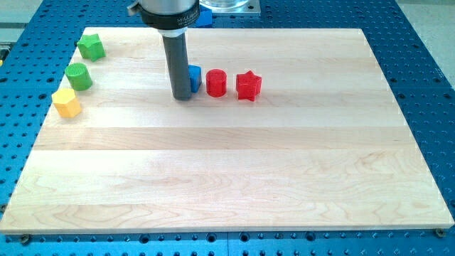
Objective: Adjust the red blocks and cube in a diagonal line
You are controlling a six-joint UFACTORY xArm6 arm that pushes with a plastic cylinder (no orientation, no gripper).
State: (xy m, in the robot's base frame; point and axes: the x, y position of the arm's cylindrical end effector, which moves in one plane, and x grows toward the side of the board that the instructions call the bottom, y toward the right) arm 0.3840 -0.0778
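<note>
Near the view's top centre of the wooden surface (pixel 227 171), 3 task items sit in a nearly level row: a blue cube (pixel 194 77), a red cylinder (pixel 216 82) and a red star-shaped block (pixel 248 86). The cube and the cylinder stand just beside each other; the star lies near the cylinder on the view's right, with a narrow gap between them.

Handling, as a judgement: all 3 blocks look small, rigid and light, and should slide readily on the smooth wood. No block can be gripped. Each must be pushed on a side face. A push off the centre line is likely to spin the cube or the star, and the round cylinder may roll off the contact and slip sideways.

The end effector is a plain dark rod with no jaws, so it neither opens nor closes and holds nothing. My tip (pixel 183 97) rests on the surface directly at the view's left of the blue cube, which it partly hides; whether the 2 touch cannot be told.

Apart from the task, 3 blocks lie well away at the view's upper left: a green star-shaped block (pixel 91 47), a green cylinder (pixel 78 76) and a yellow hexagonal block (pixel 67 103).
</note>
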